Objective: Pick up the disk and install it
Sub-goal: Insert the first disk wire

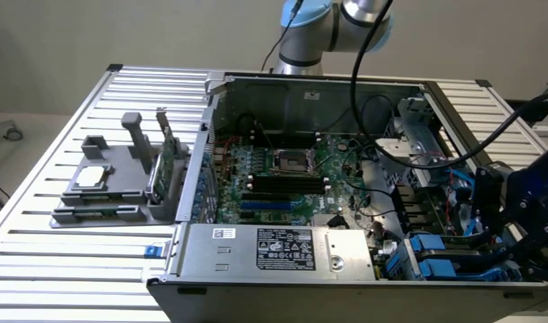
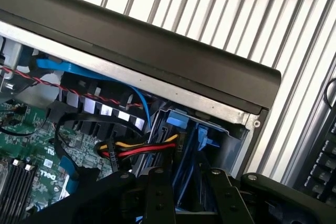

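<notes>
My gripper (image 1: 514,232) is down at the drive bay in the near corner of the open computer case (image 1: 310,84), on the exterior view's right. In the wrist view its black fingers (image 2: 157,195) stand on either side of a narrow dark thing with blue plastic rails, the disk (image 2: 182,184), seen on edge. The gripper (image 2: 186,187) is still part open around the disk, which points down into the bay beside blue carrier tabs (image 2: 178,120). The disk's label and metal faces are hidden.
Other blue carriers (image 1: 432,259) sit in the bay beside the power supply (image 1: 283,249). Red, yellow and black cables (image 2: 136,148) run close by, over the motherboard (image 1: 283,175). A grey fixture (image 1: 112,202) on the slatted table holds a silver chip (image 1: 90,176) and a green card (image 1: 171,158).
</notes>
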Controlling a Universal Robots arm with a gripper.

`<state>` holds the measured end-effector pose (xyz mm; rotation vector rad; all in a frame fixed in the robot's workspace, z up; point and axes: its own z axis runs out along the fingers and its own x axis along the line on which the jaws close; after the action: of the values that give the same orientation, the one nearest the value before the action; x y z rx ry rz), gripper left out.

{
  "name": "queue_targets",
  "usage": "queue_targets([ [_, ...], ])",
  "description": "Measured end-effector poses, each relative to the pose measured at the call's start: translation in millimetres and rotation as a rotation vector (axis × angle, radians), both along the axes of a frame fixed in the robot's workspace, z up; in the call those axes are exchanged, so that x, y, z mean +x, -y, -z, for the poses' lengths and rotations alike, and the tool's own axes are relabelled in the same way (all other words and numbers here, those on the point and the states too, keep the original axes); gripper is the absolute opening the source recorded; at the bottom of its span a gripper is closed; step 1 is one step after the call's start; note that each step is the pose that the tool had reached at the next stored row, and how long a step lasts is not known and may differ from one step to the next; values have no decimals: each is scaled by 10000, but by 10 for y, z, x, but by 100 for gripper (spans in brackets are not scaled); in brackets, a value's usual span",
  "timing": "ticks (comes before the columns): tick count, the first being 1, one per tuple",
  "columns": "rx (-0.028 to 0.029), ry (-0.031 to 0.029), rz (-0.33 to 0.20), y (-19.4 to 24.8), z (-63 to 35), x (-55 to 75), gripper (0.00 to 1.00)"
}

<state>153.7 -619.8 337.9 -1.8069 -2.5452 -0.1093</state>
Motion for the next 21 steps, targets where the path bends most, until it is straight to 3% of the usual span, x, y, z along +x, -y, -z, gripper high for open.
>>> queue_targets([
  [14,21,-12,13,-31,15,-6,31],
  [16,22,-18,13,-35,18,-6,29],
  [18,22,-25,13,-39,19,-6,17],
  [21,20,-35,15,-41,19,-6,17],
])
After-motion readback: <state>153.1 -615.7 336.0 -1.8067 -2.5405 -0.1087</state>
